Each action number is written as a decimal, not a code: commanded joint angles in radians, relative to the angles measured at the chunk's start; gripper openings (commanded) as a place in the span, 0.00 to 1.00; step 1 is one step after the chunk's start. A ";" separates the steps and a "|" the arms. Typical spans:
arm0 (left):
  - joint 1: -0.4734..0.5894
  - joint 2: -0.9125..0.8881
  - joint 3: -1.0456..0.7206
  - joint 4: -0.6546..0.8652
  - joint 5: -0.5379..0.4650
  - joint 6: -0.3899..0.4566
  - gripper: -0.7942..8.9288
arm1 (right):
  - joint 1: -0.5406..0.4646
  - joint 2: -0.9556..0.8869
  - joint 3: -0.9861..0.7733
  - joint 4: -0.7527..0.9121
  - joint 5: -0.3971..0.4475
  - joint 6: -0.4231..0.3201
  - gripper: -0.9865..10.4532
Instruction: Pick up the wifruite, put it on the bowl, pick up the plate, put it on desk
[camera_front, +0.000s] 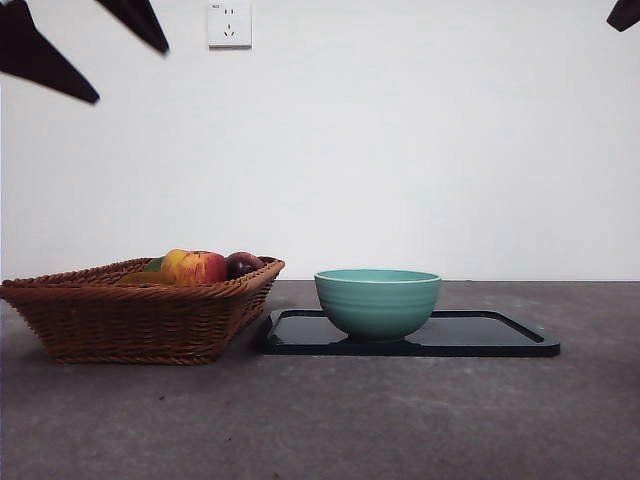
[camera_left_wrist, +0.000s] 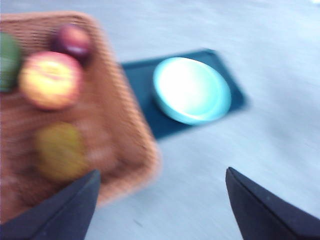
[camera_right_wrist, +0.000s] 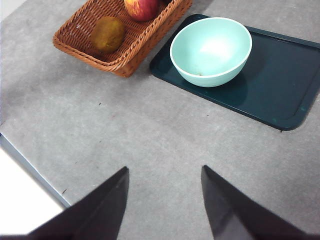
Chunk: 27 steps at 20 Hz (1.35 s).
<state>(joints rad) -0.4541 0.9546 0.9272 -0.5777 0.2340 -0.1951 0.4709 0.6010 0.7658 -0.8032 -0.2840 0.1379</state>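
Front view shows me both arms high, so nothing is held: left gripper (camera_left_wrist: 160, 205) and right gripper (camera_right_wrist: 165, 200) gape empty, the wifruite (camera_right_wrist: 107, 34) lies in the basket (camera_right_wrist: 80, 47) at left, and the bowl (camera_front: 378, 302) sits on the plate (camera_front: 500, 335).

The left gripper (camera_left_wrist: 160, 200), two black jaws set wide apart, hangs empty above the grey matte desk (camera_left_wrist: 280, 85). By one jaw lies a brown woven wicker basket (camera_left_wrist: 125, 135) holding the small dull orange-brown wifruite (camera_left_wrist: 60, 150), a red-yellow apple (camera_left_wrist: 50, 80), a dark purple plum (camera_left_wrist: 74, 41) and something green (camera_left_wrist: 9, 61). Farther off, the round teal-green ceramic bowl (camera_left_wrist: 191, 90) sits on a dark flat rectangular tray (camera_left_wrist: 140, 75). All blurred.
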 joint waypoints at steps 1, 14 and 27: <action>-0.005 -0.048 0.011 -0.053 0.092 0.040 0.50 | 0.006 0.005 0.006 0.011 0.003 0.004 0.29; -0.005 -0.177 0.011 -0.274 0.215 0.116 0.50 | 0.006 0.005 0.006 0.010 0.003 0.004 0.29; -0.005 -0.177 0.011 -0.275 0.215 0.116 0.50 | 0.003 0.014 0.008 0.047 0.006 0.099 0.29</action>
<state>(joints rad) -0.4541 0.7746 0.9272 -0.8597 0.4446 -0.0933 0.4706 0.6071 0.7658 -0.7673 -0.2829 0.1928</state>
